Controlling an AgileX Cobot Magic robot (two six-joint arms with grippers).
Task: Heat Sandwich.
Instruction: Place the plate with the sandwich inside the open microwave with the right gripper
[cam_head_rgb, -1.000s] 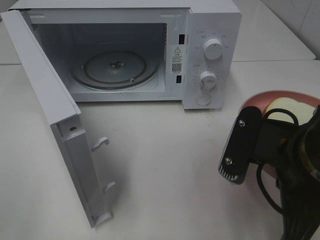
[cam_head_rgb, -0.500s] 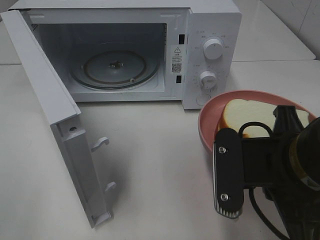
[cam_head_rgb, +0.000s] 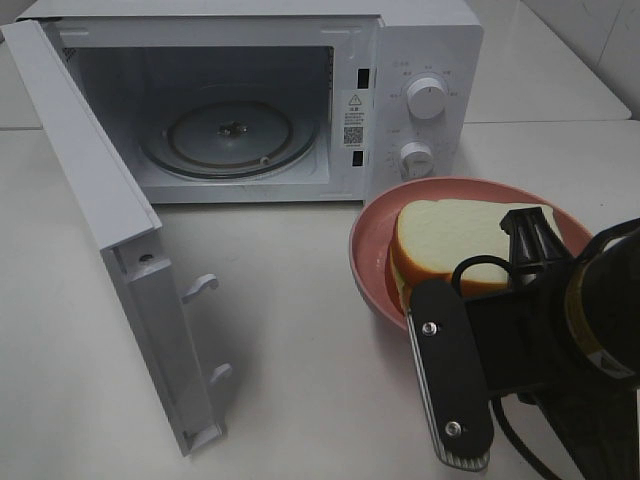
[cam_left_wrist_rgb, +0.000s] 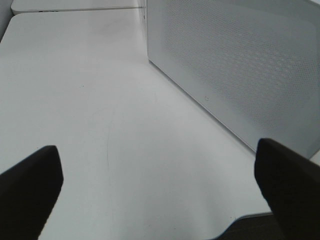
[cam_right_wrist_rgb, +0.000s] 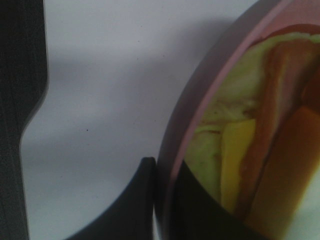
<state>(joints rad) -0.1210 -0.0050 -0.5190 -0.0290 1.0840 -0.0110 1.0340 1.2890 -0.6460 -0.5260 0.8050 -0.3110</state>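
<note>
Dark pincer finger (cam_right_wrist_rgb: 137, 205) touching pink plate (cam_right_wrist_rgb: 197, 112) rim; sandwich (cam_right_wrist_rgb: 260, 150) filling yellow, orange; white table (cam_right_wrist_rgb: 110, 75) beneath.

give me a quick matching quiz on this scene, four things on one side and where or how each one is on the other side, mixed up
Things:
1. microwave door
2. sandwich
3. glass turntable
4. left gripper

States:
a. lying on the pink plate
b. open, above the table
c. swung wide open
d. nothing on it, inside the microwave

Pairs: 1-c, 2-a, 3-d, 4-b
</note>
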